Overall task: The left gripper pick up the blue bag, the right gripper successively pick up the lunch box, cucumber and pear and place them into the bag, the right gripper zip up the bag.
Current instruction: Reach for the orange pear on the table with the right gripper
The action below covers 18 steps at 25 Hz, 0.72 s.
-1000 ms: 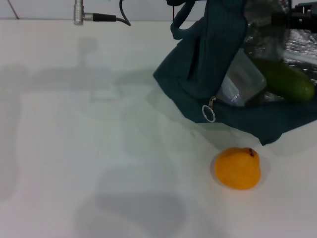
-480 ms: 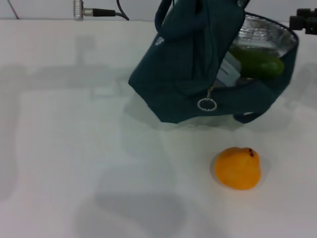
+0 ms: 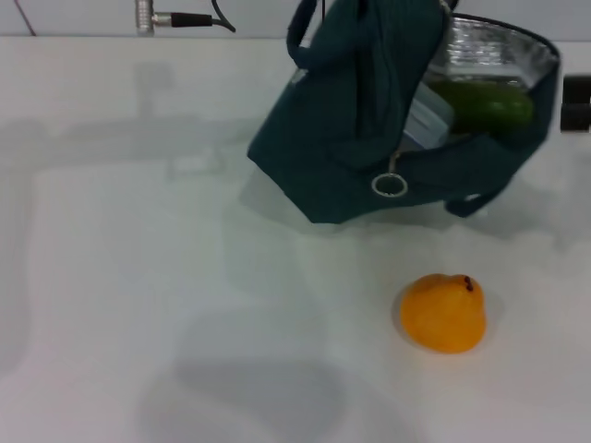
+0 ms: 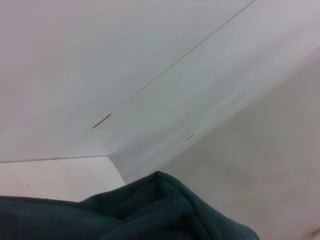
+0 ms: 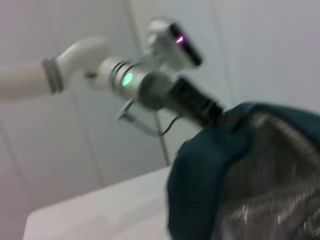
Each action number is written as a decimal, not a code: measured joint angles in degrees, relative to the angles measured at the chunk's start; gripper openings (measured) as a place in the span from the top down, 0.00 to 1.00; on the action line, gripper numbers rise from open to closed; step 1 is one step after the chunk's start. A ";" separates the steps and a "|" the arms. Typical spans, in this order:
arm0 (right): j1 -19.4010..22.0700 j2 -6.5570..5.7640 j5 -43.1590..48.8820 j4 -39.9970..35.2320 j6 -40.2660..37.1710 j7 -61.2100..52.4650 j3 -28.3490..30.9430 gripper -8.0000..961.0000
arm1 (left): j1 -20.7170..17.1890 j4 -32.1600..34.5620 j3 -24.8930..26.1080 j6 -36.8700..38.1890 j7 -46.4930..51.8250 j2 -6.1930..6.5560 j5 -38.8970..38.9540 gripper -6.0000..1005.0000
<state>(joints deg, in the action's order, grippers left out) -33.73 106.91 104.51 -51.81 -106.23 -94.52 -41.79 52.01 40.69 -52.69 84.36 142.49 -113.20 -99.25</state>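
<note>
Orange-yellow and round, the pear point(image 3: 443, 312) sits alone on the white counter point(image 3: 138, 277) nearest the robot, toward the right side, with a small dark stem spot on its top. It touches nothing else.

Farther back, the blue bag point(image 3: 351, 120) hangs tilted, its lower edge close over the counter and its mouth open toward the right, showing a silvery lining point(image 3: 494, 51). A metal zip ring point(image 3: 389, 185) dangles from the bag's front edge. Inside the opening lies the green cucumber point(image 3: 480, 103), and just to its left the pale, clear lunch box point(image 3: 427, 118) shows partly behind the fabric. A loop handle point(image 3: 305, 32) stands up at the bag's upper left, and another strap point(image 3: 476, 201) droops at its lower right.

At the right edge, level with the bag's mouth and just beside it, a dark piece of the right gripper point(image 3: 576, 103) shows; I cannot tell whether it is spread or pressed together.

In the right wrist view the left gripper point(image 5: 212, 112) reaches to the top of the bag and pinches its upper edge. The left wrist view shows only dark fabric below, a corner of the white counter and the wall beyond.

At the far edge, a silver plug with a black cable point(image 3: 171, 18) hangs from the left arm.
</note>
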 joint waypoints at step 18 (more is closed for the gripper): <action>-1.20 4.27 15.31 2.28 -1.47 11.85 -8.02 0.60 | -0.37 0.00 0.05 -0.89 -1.07 -0.15 0.15 0.95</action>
<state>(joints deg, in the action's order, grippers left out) -34.94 111.17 119.82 -49.53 -107.70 -82.67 -49.81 51.65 40.70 -52.64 83.47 141.42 -113.34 -99.10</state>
